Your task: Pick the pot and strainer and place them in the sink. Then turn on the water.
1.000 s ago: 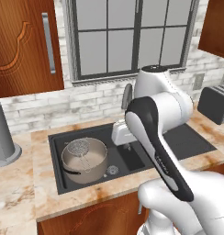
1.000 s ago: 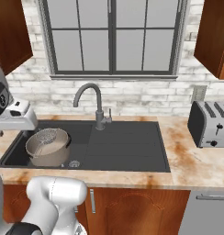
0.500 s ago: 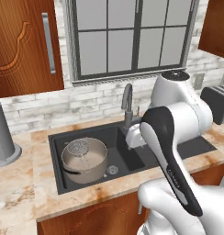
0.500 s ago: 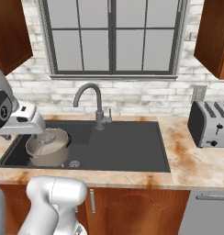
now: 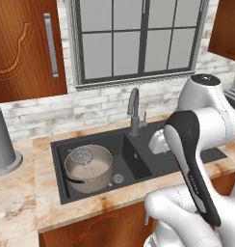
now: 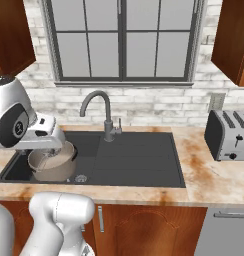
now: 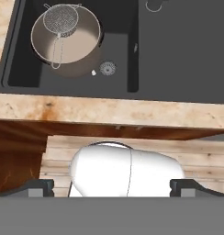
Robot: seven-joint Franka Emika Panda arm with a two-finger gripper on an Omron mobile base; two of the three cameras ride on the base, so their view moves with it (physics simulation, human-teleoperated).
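Pot: beige pot [image 5: 89, 169] sits upright in the basin of the sink [image 5: 138, 161], w/ round drain [image 5: 118, 179] just beside it on basin floor.
Strainer: wire-mesh strainer [image 7: 60, 19] rests inside the pot at its rim, thin wire handle lying across pot opening.
Sink: dark single basin w/ drainboard set in marbled counter [image 6: 214, 177]; drainboard on right bare.
Tap: grey curved tap [image 6: 100, 112] at back of sink, spout over sink; no stream seen at spout.
Gripper: gripper [image 7: 112, 186] up above counter front edge, well apart from pot; jaws spread wide, nothing btwn them.
Other: grey canister [image 5: 1, 142] on counter left of sink; toaster [image 6: 229, 134] on counter right of sink.
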